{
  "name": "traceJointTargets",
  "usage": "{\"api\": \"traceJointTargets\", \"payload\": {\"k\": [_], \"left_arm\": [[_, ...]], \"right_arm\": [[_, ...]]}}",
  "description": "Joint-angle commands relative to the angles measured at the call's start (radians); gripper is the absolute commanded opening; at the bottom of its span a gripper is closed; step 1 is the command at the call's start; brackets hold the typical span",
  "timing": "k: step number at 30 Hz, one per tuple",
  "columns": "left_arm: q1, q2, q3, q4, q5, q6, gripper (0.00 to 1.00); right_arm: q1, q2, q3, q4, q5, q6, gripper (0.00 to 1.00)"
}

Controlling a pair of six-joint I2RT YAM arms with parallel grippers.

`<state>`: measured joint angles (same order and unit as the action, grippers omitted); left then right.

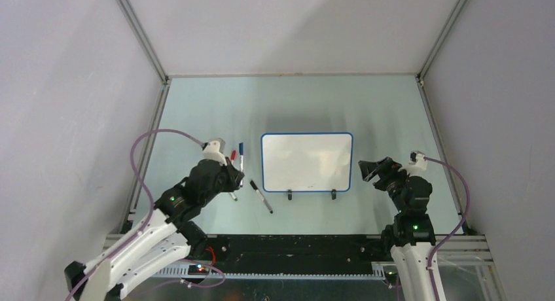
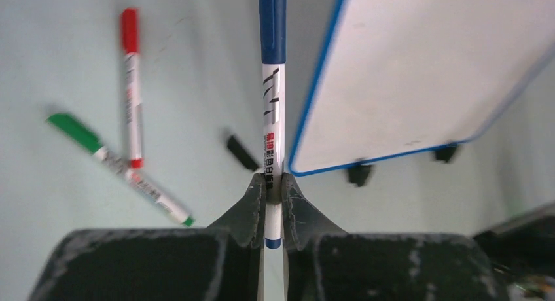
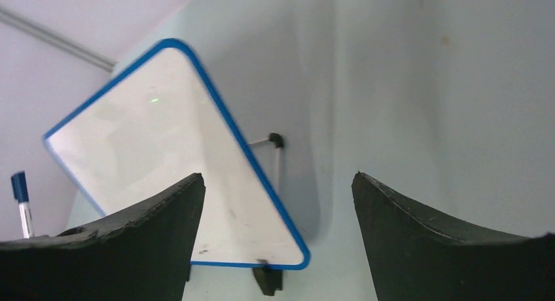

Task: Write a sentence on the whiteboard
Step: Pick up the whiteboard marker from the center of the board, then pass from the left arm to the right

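Red marker (image 2: 133, 98), apparently against green marker (image 2: 118, 167)

You have one whiteboard (image 1: 306, 162) on one worktop (image 1: 196, 105). Along its near edge you can count two black clip feet, the left clip foot (image 1: 289, 195) and the right clip foot (image 1: 333, 194). You have four markers in all, one of each colour: one blue marker (image 2: 273, 111), one red marker (image 2: 132, 85), one green marker (image 2: 118, 165) and one black marker (image 1: 261, 197). Two arms share the scene, one left arm (image 1: 150, 235) and one right arm (image 1: 412, 209).
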<state>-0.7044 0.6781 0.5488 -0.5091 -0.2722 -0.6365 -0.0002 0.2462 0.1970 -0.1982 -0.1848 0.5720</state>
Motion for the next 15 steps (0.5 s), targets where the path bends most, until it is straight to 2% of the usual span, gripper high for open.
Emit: {"api": "traceJointTargets", "payload": {"k": [1, 6, 10, 15], "left_arm": [[0.002, -0.122, 0.013, 0.097, 0.168, 0.045, 0.0], [0.002, -0.149, 0.065, 0.11, 0.223, 0.059, 0.0], [0.002, -0.118, 0.083, 0.207, 0.295, 0.067, 0.0], [0.003, -0.067, 0.075, 0.352, 0.365, 0.043, 0.0]], "right_arm": [[0.011, -0.067, 0.062, 0.057, -0.195, 0.016, 0.86], [0.07, -0.036, 0.084, 0.138, -0.306, 0.082, 0.83], [0.115, 0.087, 0.132, 0.199, -0.334, 0.083, 0.83], [0.194, 0.267, 0.172, 0.389, -0.387, 0.123, 0.83]]}}
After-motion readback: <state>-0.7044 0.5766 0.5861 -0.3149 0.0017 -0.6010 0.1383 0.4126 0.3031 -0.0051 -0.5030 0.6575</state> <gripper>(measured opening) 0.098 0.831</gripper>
